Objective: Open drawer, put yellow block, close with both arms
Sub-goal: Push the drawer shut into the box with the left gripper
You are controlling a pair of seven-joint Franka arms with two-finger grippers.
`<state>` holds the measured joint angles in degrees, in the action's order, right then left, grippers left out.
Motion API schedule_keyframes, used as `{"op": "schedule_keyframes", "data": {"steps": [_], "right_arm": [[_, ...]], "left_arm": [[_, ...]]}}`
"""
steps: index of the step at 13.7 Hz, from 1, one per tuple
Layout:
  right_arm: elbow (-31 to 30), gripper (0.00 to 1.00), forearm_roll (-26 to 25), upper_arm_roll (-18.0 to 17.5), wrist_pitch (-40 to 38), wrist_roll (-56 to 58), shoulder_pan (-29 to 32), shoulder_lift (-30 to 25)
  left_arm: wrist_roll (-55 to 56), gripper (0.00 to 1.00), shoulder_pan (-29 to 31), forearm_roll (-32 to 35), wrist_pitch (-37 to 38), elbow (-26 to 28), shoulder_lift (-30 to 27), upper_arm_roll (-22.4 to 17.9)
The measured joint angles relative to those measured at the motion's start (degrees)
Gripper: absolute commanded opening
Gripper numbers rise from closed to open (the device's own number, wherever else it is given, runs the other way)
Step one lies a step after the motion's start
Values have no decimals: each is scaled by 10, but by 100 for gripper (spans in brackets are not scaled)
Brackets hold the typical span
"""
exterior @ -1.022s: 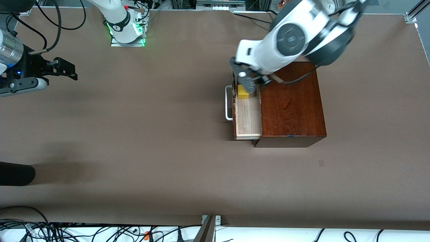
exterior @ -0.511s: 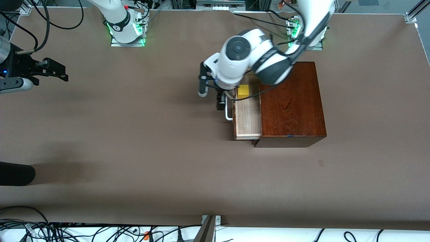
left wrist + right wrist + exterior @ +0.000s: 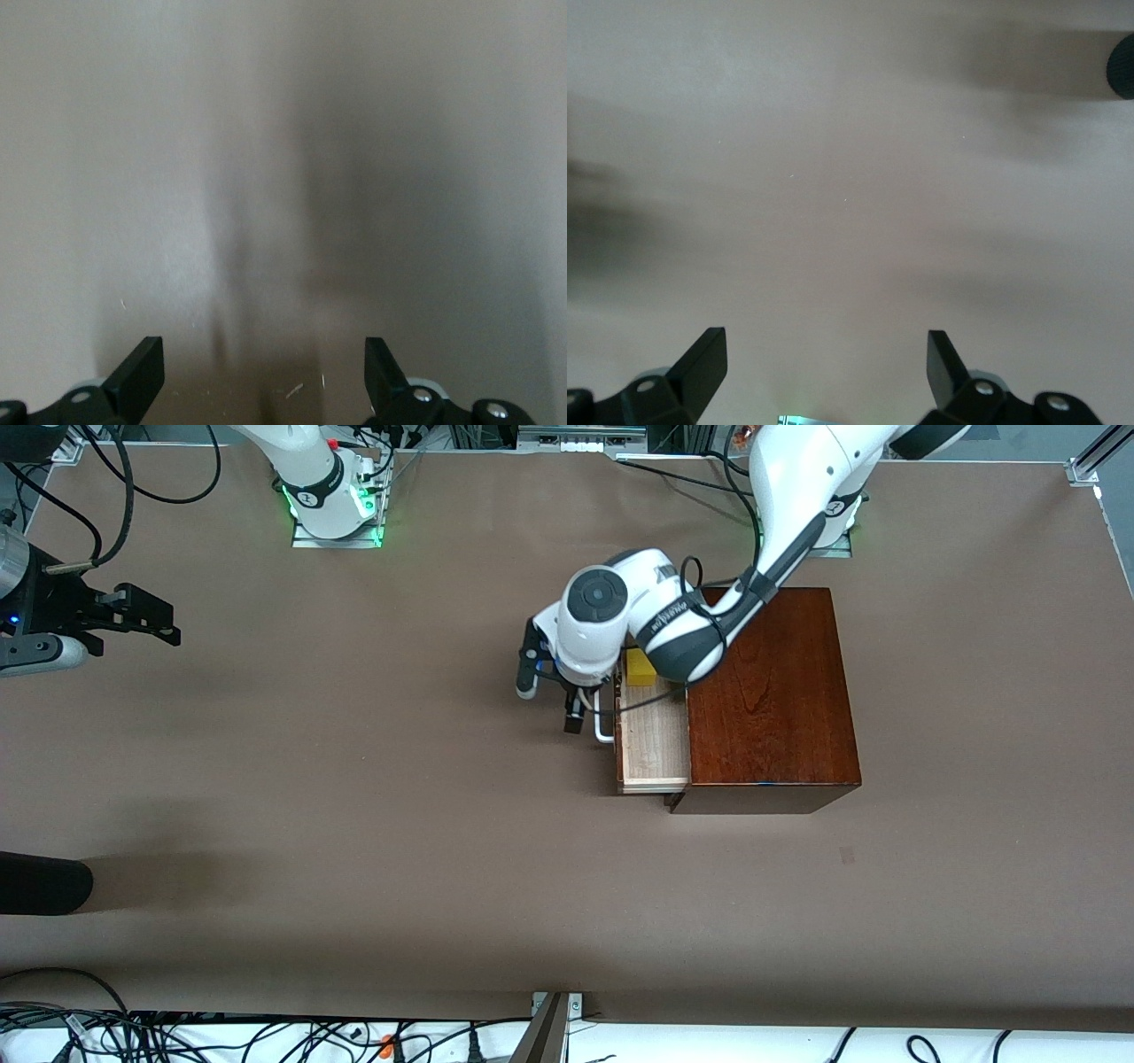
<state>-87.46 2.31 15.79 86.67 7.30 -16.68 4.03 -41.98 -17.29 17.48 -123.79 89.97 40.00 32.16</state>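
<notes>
Having freed the yellow block (image 3: 640, 669) into your drawer (image 3: 654, 735), left gripper (image 3: 549, 700) hovers spread before its handle (image 3: 603, 722); right gripper (image 3: 142, 615) waits apart

Front view: high, looking down across the whole table (image 3: 354, 797) toward both bases. Wrist views: left close above bare tabletop, right high above it, each facing down between its own fingertips; shared: tabletop

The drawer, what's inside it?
The open drawer holds a yellow block at its end nearer the robots. The left arm covers part of that end. The rest is bare pale wood.
</notes>
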Motion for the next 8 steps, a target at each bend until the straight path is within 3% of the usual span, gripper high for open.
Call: {"op": "schedule_keyframes", "data": {"steps": [8], "right_arm": [[0, 100, 0, 0, 0, 0, 0, 0]], "left_arm": [[-1, 100, 56, 0, 160, -8, -22, 0]]}}
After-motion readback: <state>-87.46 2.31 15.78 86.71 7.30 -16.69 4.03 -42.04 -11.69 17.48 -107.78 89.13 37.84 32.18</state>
